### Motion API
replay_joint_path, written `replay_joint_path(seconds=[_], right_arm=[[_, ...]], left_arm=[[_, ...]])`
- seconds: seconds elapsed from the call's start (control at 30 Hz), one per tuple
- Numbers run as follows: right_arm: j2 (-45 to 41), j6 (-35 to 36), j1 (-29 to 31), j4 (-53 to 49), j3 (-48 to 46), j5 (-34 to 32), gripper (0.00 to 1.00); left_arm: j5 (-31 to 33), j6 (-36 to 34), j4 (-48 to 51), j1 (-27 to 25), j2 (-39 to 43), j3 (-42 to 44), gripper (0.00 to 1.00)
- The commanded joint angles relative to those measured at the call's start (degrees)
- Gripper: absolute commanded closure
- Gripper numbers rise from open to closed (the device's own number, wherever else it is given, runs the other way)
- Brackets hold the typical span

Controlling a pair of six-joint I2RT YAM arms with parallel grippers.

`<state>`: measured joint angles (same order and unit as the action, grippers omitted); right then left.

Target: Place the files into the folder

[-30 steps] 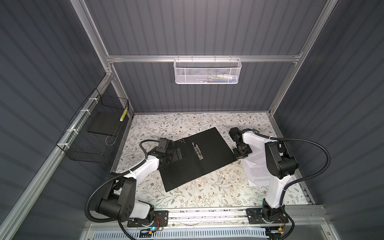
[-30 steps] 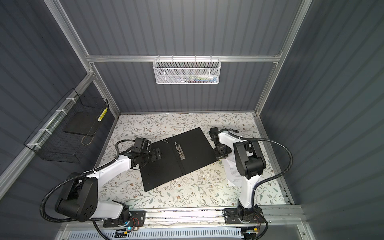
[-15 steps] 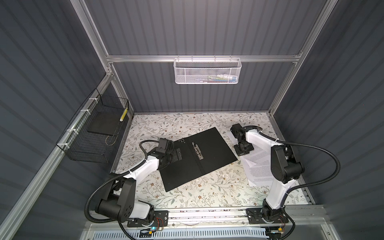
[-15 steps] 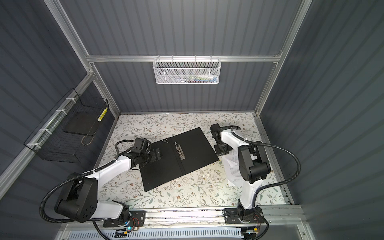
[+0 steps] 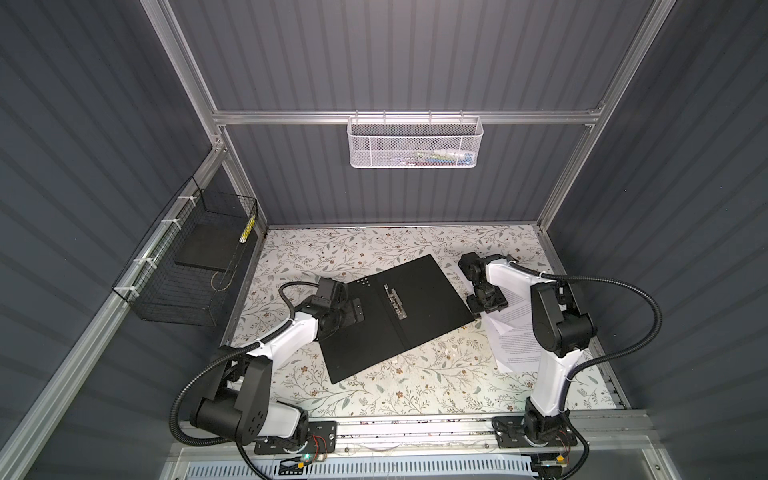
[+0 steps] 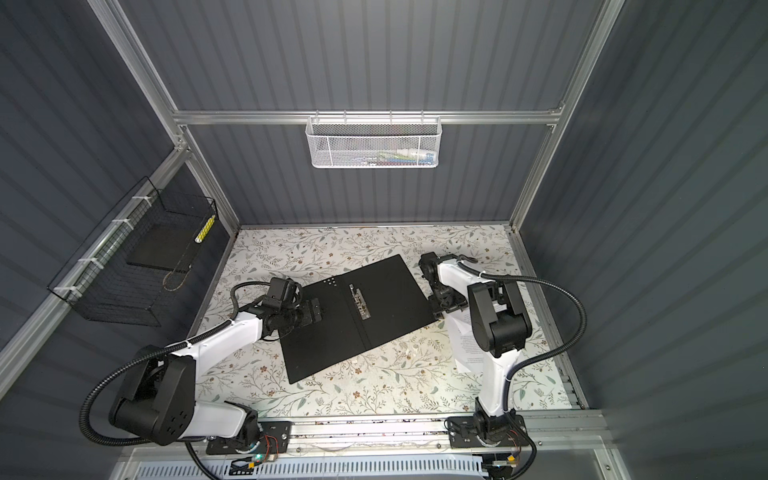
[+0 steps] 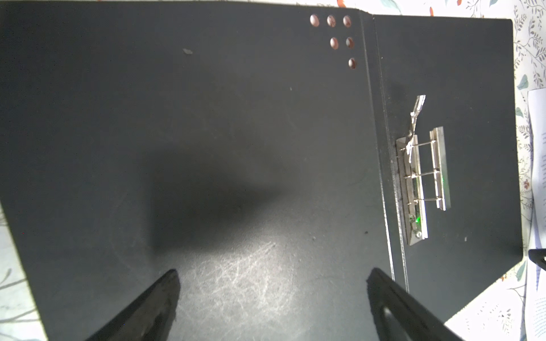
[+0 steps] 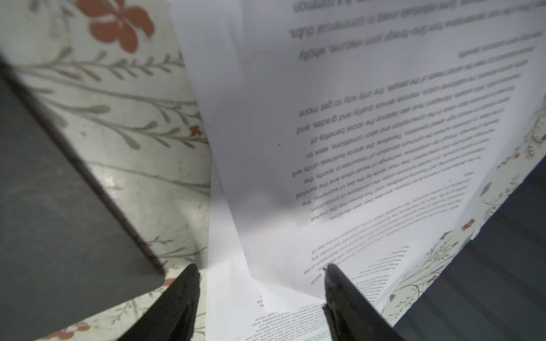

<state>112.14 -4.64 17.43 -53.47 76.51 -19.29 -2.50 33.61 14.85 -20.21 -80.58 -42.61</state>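
Note:
The folder (image 5: 424, 299) (image 6: 390, 299) lies open in the middle of the table, black inside up, with its metal clip (image 5: 394, 301) (image 7: 422, 180) by the spine. My left gripper (image 5: 355, 311) (image 6: 313, 311) (image 7: 272, 271) hovers open over the folder's left cover (image 7: 236, 118), nothing between its fingers. The files (image 5: 517, 345) (image 6: 465, 345) (image 8: 325, 118), white printed sheets, lie fanned on the table just right of the folder, partly hidden under my right arm. My right gripper (image 5: 486, 305) (image 6: 449, 307) (image 8: 260, 265) stands open over their left edge, where a sheet corner curls up between the fingers.
A black wire basket (image 5: 187, 270) hangs on the left wall and a white mesh basket (image 5: 415, 143) on the back wall. The floral table (image 5: 395, 390) ends at a metal rail in front. The right wall frame (image 5: 598, 345) runs close beside the files.
The right arm has barely moved, and its gripper is still by the folder's right edge, over the files. The left arm has not moved.

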Motion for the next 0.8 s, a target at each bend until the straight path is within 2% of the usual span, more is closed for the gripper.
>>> replay_joint_path(seconds=[0.0,0.2,0.57,0.77], right_arm=[[-0.21,0.95,-2.05,-1.23,-0.30,1.20,0.34],[-1.56,0.78,-2.56,0.00,-0.50,5.67,0.35],[0.09,0.24,-4.60,0.67,-1.19,5.22,0.38],[0.37,0.25,-4.95,1.30,-1.80,6.13,0.50]], left_arm=[[0.30,-0.47,1.14,0.23,0.86,0.33,0.00],[0.48,-0.60,1.20,0.26,0.93,0.20,0.00],[0.39,-0.87,1.21,0.26,0.30,0.07,0.00],[0.39,-0.83,1.07,0.26,0.07,0.07,0.00]])
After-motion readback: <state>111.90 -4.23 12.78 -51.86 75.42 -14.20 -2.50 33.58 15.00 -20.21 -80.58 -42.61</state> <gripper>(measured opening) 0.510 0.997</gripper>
